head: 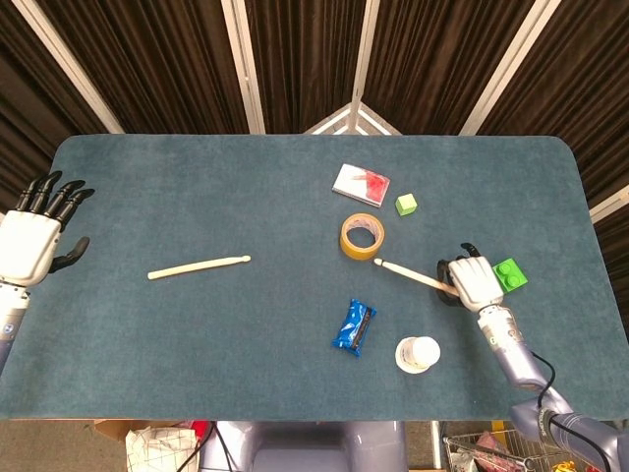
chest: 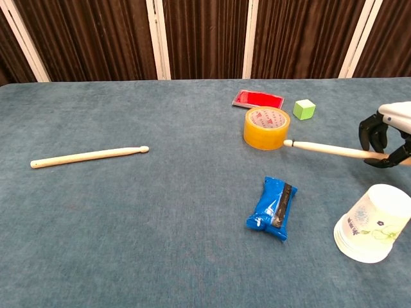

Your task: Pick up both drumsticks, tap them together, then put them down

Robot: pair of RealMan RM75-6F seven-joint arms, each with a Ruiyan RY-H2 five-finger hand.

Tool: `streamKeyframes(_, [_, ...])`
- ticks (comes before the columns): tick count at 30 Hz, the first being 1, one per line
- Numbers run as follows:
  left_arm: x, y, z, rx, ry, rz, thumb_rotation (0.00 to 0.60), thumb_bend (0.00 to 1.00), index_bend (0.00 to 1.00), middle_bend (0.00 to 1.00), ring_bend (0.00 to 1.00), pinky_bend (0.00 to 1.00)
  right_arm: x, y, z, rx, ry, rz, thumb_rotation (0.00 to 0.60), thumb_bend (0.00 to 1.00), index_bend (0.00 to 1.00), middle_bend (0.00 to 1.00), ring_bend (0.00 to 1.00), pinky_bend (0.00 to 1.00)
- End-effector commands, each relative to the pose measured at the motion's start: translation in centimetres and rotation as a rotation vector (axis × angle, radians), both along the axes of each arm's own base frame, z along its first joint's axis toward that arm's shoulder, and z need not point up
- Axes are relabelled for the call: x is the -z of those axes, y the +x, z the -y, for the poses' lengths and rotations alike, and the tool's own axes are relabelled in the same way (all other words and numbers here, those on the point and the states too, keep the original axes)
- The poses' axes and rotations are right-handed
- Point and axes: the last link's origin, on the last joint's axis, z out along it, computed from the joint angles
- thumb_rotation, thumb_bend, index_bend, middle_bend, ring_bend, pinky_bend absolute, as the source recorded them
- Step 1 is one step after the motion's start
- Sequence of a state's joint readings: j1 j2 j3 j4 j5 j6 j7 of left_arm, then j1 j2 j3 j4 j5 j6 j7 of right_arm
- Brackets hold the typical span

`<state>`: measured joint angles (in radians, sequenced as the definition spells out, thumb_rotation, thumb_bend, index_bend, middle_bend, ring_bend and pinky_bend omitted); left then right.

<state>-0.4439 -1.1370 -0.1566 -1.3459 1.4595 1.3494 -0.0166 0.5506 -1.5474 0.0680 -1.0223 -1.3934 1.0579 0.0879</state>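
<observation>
One wooden drumstick lies flat on the blue table at the left, with no hand on it. My left hand hovers at the table's far left edge, fingers spread and holding nothing; the chest view does not show it. My right hand grips the butt of the second drumstick. That stick is low over the table at the right, and its tip points left, just beside the yellow tape roll.
A blue snack packet lies near the middle front. A white paper cup stands upside down at the front right. A red-and-white card, a small green cube and a green brick sit around the right hand.
</observation>
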Motion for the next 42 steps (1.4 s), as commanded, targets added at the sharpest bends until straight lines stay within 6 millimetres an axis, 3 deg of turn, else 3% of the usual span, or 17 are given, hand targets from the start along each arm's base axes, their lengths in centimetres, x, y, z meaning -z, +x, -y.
streamKeyframes(1, [-0.1,0.0,0.0,-0.003,0.001,0.000,0.600,0.46,0.17,0.13,0.00,0.00,0.3,-0.5,-0.1,0.006,0.007,0.006,0.600,0.46,0.75,0.66,0.51,0.15])
streamKeyframes(10, [0.1,-0.3,0.3,-0.016,-0.006,-0.007,0.600,0.46,0.17,0.13,0.00,0.00,0.9,-2.0,0.1,0.067,-0.007,-0.007,0.600,0.46,0.75,0.66,0.51,0.14])
streamKeyframes(17, [0.3,-0.6,0.3,-0.026,-0.015,-0.018,0.600,0.46,0.18,0.14,0.00,0.00,1.0,-1.9,0.3,0.090,-0.018,-0.052,0.600,0.46,0.74,0.66,0.51,0.14])
streamKeyframes(42, [0.3,-1.5,0.3,-0.056,-0.015,-0.023,0.600,0.46,0.19,0.15,0.00,0.00,0.6,-1.1,0.0,0.195,-0.010,-0.129,0.600,0.46,0.38,0.50,0.43,0.14])
